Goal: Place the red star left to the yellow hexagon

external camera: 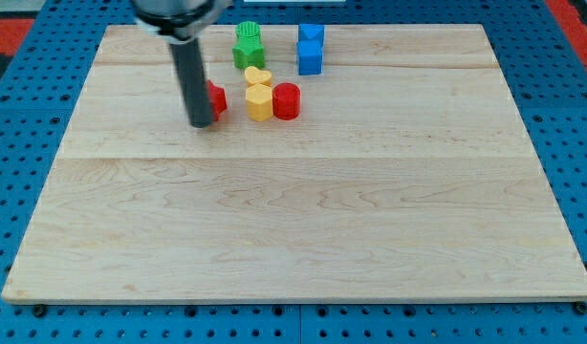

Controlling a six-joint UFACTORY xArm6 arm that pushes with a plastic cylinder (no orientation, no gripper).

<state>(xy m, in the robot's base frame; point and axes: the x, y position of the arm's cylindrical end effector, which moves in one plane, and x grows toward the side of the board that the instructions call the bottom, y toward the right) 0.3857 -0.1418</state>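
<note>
No jaws; my tip point(200, 123) touches 1 red star point(216, 99), left of 1 yellow hexagon point(260, 102).

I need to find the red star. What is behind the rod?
A red block shows past the rod on the view's right, beside my tip. The rod covers most of it, so its shape cannot be made out. The yellow hexagon lies further right, apart.
</note>
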